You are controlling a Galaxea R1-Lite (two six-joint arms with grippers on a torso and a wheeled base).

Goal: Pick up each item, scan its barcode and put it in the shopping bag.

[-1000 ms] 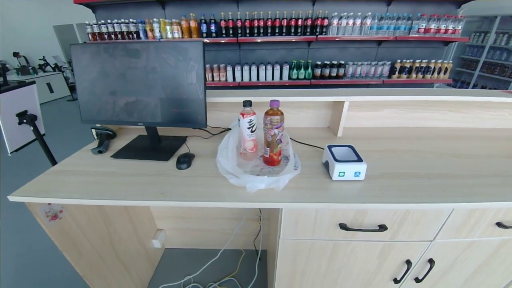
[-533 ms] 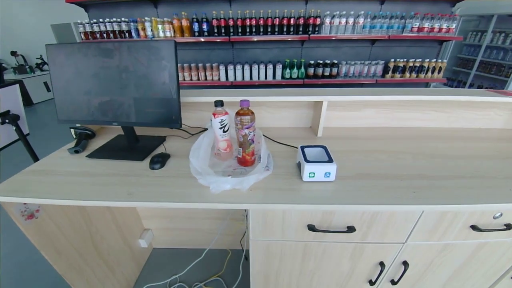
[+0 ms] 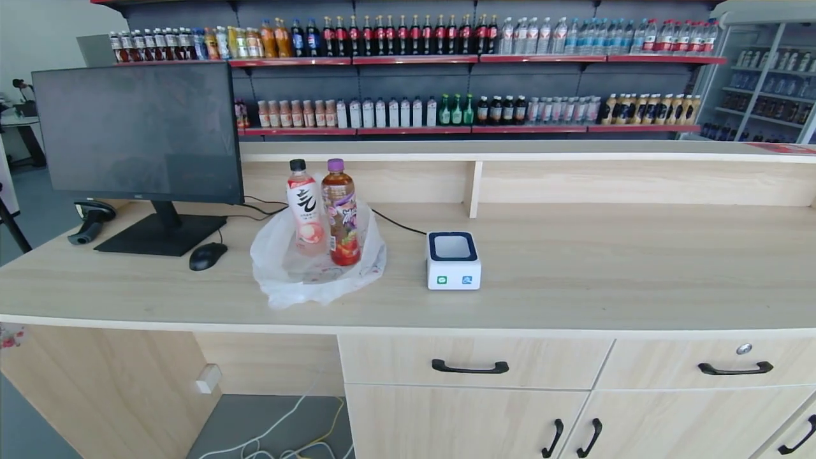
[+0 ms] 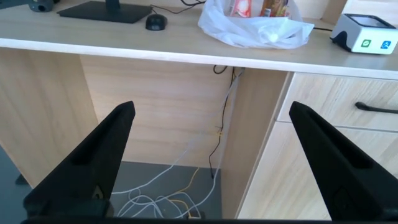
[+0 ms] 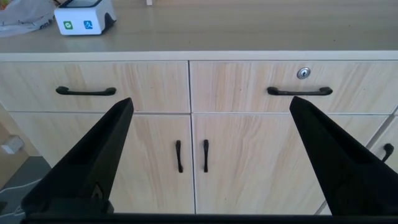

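Far to the left of the shopping bag (image 3: 280,284), a handheld scanner (image 3: 89,220) lies on the counter (image 3: 605,268). Its head is in plain view just below the monitor's lower edge, and a mouse (image 3: 207,255) sits nearer the bag. The bag is crumpled low on the counter, and two bottles stand upright in it with their long axes vertical and caps up. The pink bottle (image 3: 306,210) is on the left and the purple-capped bottle (image 3: 341,213) is close against its right side. Their bases are veiled by the bag's plastic. Just right of the bag sits the white barcode scanner box (image 3: 453,260) with its window facing up.

The left gripper (image 4: 211,106) hangs below the counter's edge in front of the bag, its fingers spread wide and holding nothing. In this wrist view the bag's top is cut off. The right gripper (image 5: 211,106), well to the right of the bag, faces the drawer fronts (image 5: 124,87). It is spread just as wide and also holds nothing.
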